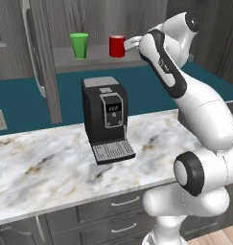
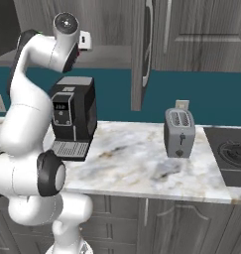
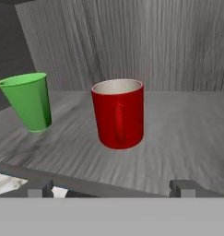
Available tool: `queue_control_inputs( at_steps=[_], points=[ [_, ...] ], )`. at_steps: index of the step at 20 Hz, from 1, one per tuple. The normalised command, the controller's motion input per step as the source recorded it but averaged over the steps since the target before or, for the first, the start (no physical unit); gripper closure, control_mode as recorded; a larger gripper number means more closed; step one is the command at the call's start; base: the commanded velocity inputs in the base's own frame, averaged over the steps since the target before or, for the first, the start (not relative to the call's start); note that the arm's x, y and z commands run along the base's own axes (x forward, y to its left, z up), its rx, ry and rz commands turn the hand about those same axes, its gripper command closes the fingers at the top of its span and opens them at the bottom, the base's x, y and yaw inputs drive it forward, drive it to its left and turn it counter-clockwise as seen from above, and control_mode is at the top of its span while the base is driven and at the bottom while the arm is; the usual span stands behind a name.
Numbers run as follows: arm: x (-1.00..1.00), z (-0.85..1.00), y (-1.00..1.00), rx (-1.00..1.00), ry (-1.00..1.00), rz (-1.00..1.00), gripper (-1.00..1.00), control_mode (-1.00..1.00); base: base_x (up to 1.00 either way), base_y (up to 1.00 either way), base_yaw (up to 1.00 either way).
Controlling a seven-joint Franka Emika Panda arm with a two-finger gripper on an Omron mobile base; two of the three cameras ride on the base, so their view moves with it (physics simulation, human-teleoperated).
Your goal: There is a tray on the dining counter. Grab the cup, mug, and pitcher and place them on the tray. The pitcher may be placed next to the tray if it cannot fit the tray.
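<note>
The mug [image 3: 118, 114] is a glossy red, straight-sided cylinder with a pale inside, standing upright on a grey wood-grain shelf [image 3: 187, 124]. Its handle faces the hand camera, showing as a narrow vertical ridge down the middle of the wall. Just to its left in that view, apart from it, stands the cup [image 3: 28, 101], a bright green tapered tumbler, wider at the rim and without a handle; the camera's roll makes it look tilted. In the left base view both sit on the same shelf, cup [image 1: 79, 45] on the left and mug [image 1: 117, 46] on the right, above a teal back wall.

The white arm rises from the base, folds at a dark elbow and reaches up and back toward the shelf. Its end effector [image 3: 111, 188] is level with the mug and a little short of it, jaws spread wide and holding nothing; the two dark fingertips [image 3: 39, 188] stand far apart at the bottom of the hand view, with the mug between their lines. In the left base view the hand sits just right of the mug, mostly hidden behind the forearm, so the fingers cannot be made out there.

Below the shelf, a boxy black coffee machine [image 1: 106, 119] stands on the veined marble desk [image 1: 46, 167]. A brushed-metal toaster [image 2: 179, 133] stands farther right, and a dark hob [image 2: 233, 154] is cut off by the picture edge.
</note>
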Motion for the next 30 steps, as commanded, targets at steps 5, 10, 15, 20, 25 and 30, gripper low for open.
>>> queue_control_inputs(
  at_steps=[5, 10, 15, 20, 25, 30],
  points=[
    [0.55, -0.24, 0.28, 0.01, 0.00, 0.00, -1.00, -1.00, 0.00, 0.00, 0.00],
    [0.50, -0.18, 0.08, 0.00, 0.00, 0.00, -1.00, -1.00, 0.00, 0.00, 0.00],
    [0.58, -0.03, 0.00, 0.00, 0.00, 0.00, -1.00, -1.00, 0.00, 0.00, 0.00],
    [0.45, 0.00, 0.03, 0.00, 0.00, 0.00, -1.00, -1.00, 0.00, 0.00, 0.00],
    [0.11, 0.00, 0.05, 0.00, 0.00, 0.00, 1.00, -1.00, 0.00, 0.00, 0.00],
    [0.00, 0.00, 0.02, 0.00, 0.00, 0.00, 1.00, -1.00, 0.00, 0.00, 0.00]
  ],
)
